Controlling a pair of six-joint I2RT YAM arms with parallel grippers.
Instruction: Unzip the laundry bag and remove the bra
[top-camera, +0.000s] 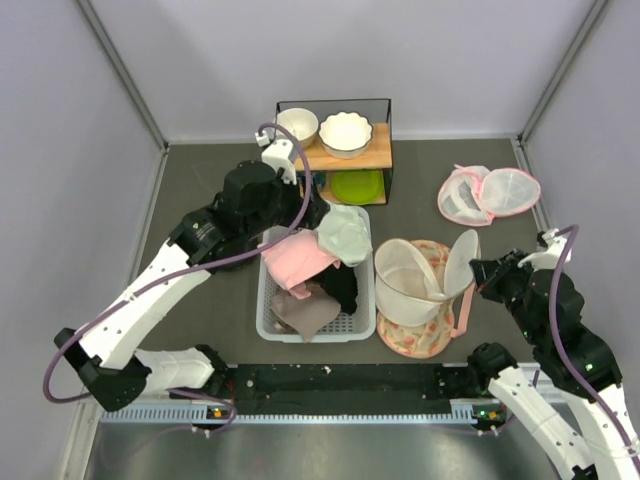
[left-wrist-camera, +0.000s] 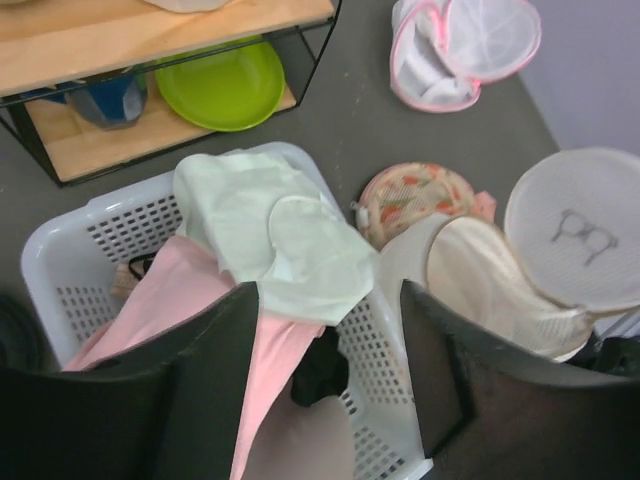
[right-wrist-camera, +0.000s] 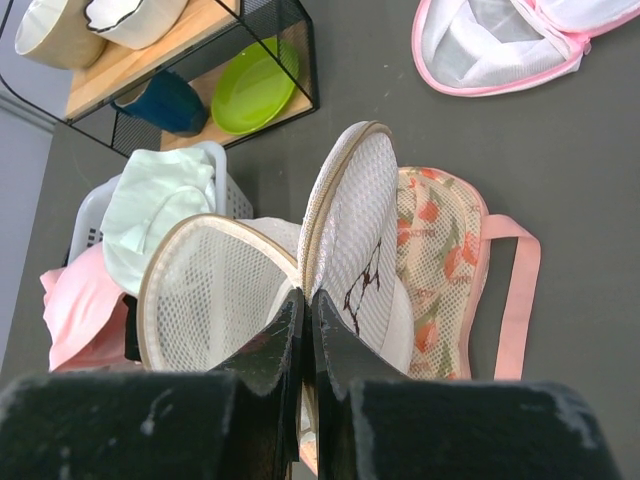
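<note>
The white mesh laundry bag (top-camera: 408, 278) stands open on the table, its round lid (top-camera: 463, 262) tipped up to the right. My right gripper (top-camera: 482, 270) is shut on the lid's zip rim (right-wrist-camera: 322, 215), seen in the right wrist view (right-wrist-camera: 306, 305) beside the bag's open mouth (right-wrist-camera: 210, 290). A pale green bra (top-camera: 343, 233) lies draped over the white basket's (top-camera: 268, 300) far right corner. My left gripper (top-camera: 315, 212) is open and empty just above it; in the left wrist view (left-wrist-camera: 330, 370) the bra (left-wrist-camera: 270, 230) lies ahead of the spread jaws.
The basket also holds pink (top-camera: 298, 257), black and beige clothes. A flat peach floral piece (top-camera: 415, 338) lies under the bag. A pink-trimmed twin-dome mesh bag (top-camera: 487, 192) sits at the back right. A wire shelf (top-camera: 385, 150) with bowls and a green plate (top-camera: 357, 186) stands behind.
</note>
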